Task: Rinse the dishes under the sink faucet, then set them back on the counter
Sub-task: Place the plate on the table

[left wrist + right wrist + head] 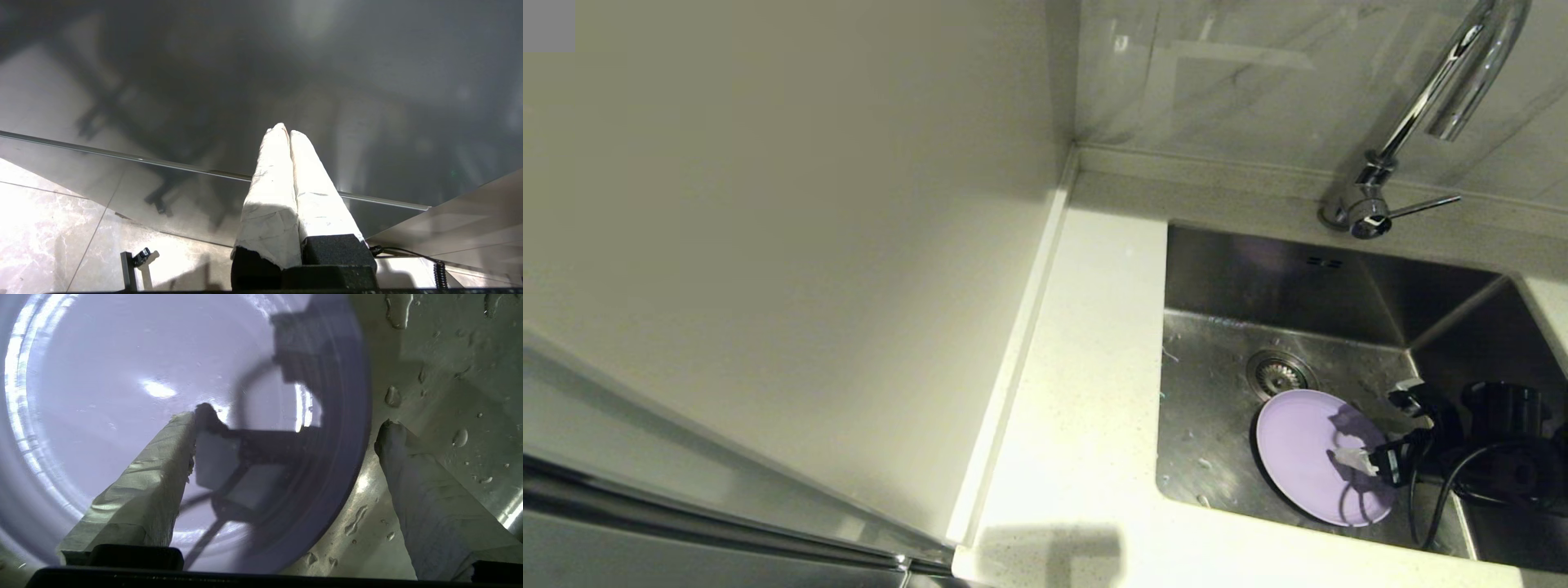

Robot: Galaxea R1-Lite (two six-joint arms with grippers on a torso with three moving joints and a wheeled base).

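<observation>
A lilac round plate (pixel 1307 449), one of the dishes, lies in the steel sink (pixel 1217 425) near its front right, just past the drain strainer (pixel 1278 373). My right gripper (pixel 1380 429) is low in the basin at the plate's right rim and stands open. In the right wrist view one taped finger (pixel 155 477) is over the plate (pixel 122 396) and the other finger (pixel 421 490) is over the wet sink floor (pixel 449 355), with the rim between them. The chrome faucet (pixel 1437 90) rises at the back right. My left gripper (pixel 286 130) is shut on nothing, away from the sink.
The white speckled counter (pixel 1086 392) runs along the sink's left side, with a raised edge strip (pixel 1013 359) against the cream wall panel. The faucet's side lever (pixel 1425 206) points right. Water drops dot the basin floor. The left wrist view shows a steel panel (pixel 367 81) and tiled floor (pixel 49 228).
</observation>
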